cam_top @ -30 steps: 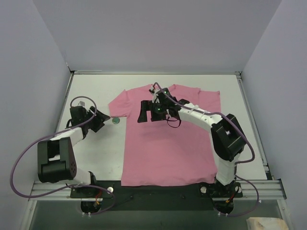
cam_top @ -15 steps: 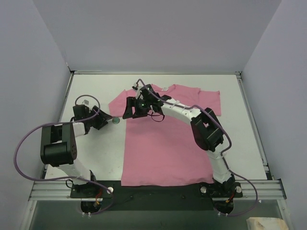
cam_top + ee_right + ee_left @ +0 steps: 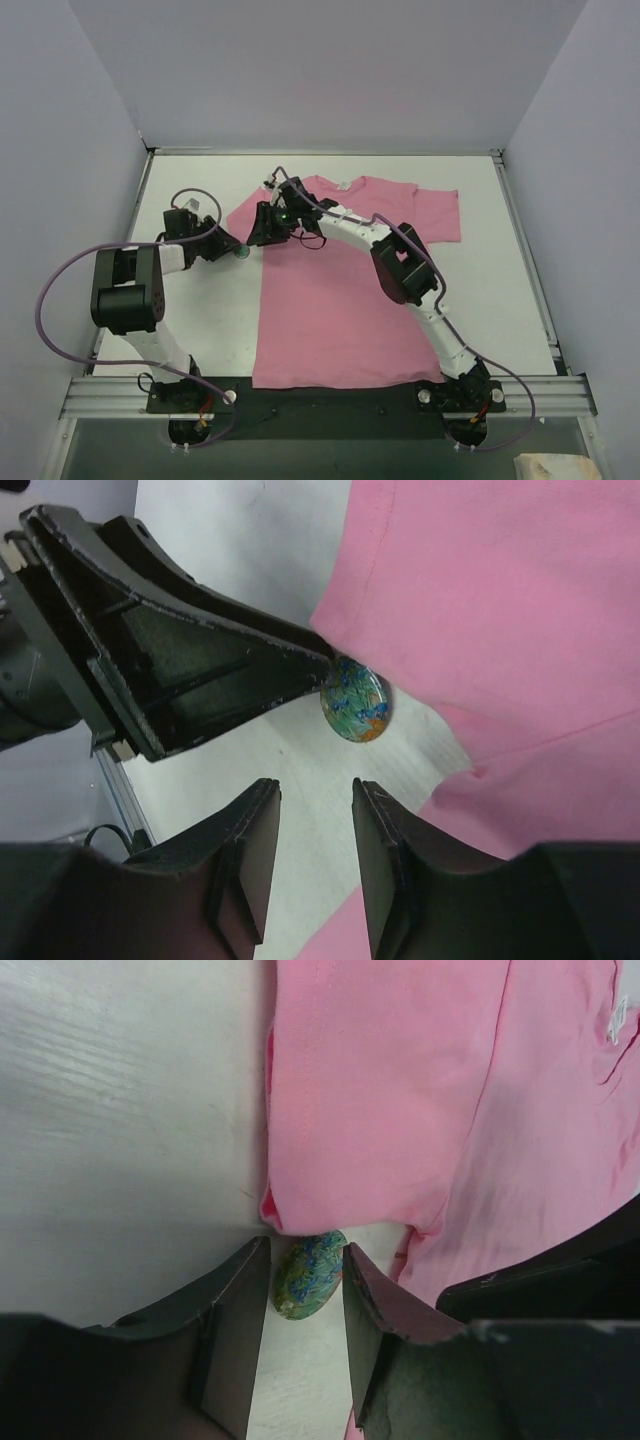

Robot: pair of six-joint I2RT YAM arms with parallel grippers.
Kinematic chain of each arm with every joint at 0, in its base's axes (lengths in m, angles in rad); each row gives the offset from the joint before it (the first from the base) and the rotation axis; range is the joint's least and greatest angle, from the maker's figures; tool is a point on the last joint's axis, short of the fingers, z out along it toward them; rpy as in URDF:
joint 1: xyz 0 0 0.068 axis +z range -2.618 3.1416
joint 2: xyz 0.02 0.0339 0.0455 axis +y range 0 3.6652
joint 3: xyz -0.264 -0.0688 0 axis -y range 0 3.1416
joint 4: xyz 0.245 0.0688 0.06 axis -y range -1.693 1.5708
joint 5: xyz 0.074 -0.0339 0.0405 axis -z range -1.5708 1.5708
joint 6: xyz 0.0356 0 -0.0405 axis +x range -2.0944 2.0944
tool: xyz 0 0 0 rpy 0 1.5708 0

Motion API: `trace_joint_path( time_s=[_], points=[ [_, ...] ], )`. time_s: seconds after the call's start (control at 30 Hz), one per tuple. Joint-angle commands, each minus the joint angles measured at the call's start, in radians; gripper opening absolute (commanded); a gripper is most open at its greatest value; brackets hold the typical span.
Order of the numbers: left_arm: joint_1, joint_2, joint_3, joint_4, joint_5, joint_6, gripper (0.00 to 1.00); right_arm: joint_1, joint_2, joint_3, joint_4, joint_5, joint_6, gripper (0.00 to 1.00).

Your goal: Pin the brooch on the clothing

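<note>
The brooch (image 3: 243, 254), a small round disc with a green-blue pattern, lies on the white table just off the left sleeve of the pink T-shirt (image 3: 340, 300). In the left wrist view the brooch (image 3: 308, 1275) sits between my left gripper's (image 3: 306, 1282) fingertips. The right finger (image 3: 365, 1290) touches it and a sliver of gap shows at the other. It rests flat against the sleeve hem (image 3: 300, 1215). My right gripper (image 3: 315, 790) hovers open over bare table a little short of the brooch (image 3: 355, 698), with nothing between its fingers. From above, the right gripper (image 3: 262, 228) is at the sleeve and the left gripper (image 3: 228, 247) is beside the disc.
The shirt (image 3: 500, 600) lies flat, neck label (image 3: 343, 184) at the far side. Both arms crowd the same spot at the left sleeve, the left gripper's black frame (image 3: 180, 650) close to the right fingers. White walls (image 3: 90, 150) enclose the table.
The right arm swung left across the shirt to the left sleeve, its jaws narrowing. The left gripper slid right up to the brooch and narrowed around it.
</note>
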Motion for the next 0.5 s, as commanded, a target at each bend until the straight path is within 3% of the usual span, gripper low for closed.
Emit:
trace_joint_path(
  time_s=[0.0,0.47],
  points=[
    [-0.016,0.002,0.037,-0.063,-0.047,0.047,0.43,0.008,0.034,0.081,0.007,-0.031,0.045,0.34],
    [-0.066,0.016,0.009,-0.077,-0.023,0.022,0.38,0.022,0.097,0.039,0.041,-0.034,0.115,0.24]
  ],
)
